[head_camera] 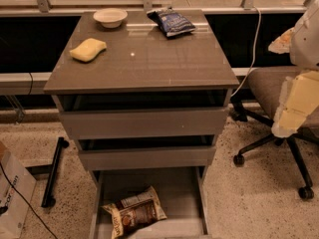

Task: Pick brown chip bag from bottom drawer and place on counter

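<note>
Hanging before a grey office chair (265, 86), the cream-padded gripper (295, 108) is seen; it is fully open. Low to its left, the dark-brown chip bag (134, 214) is laid in the open grey-brown bottom drawer (184, 195), below the glossy counter (149, 59).

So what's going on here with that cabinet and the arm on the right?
The robot is after the brown chip bag, which lies in the open bottom drawer. Nothing holds it yet: the gripper hangs off to the right, beside the office chair, well apart from the drawer. The counter, where the bag is to go, carries a bowl, a yellow sponge and a dark blue chip bag.
</note>
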Controlling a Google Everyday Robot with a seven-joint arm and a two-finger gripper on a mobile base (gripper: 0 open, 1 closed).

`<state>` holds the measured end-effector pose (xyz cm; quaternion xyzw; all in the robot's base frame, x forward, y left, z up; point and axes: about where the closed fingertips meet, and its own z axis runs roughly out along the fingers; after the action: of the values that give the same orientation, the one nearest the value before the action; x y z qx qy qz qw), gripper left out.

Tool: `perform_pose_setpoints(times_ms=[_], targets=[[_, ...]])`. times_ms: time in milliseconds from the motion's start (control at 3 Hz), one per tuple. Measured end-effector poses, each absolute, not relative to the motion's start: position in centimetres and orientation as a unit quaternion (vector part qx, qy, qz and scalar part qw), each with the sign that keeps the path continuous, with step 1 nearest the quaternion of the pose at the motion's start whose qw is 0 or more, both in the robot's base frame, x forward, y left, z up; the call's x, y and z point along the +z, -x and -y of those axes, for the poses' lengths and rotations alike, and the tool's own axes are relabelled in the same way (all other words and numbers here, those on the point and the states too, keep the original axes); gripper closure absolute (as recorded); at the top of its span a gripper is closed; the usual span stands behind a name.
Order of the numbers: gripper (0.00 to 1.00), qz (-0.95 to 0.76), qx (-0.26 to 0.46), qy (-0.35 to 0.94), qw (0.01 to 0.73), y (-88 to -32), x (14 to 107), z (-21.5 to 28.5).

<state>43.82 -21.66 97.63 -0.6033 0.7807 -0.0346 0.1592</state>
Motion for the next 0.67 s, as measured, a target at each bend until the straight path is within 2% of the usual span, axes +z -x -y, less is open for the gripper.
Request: perform_pose_setpoints(times_ms=[667], targets=[[0.00, -0.780, -0.024, 0.603, 0.167, -44.2, 96.0, 20.8]])
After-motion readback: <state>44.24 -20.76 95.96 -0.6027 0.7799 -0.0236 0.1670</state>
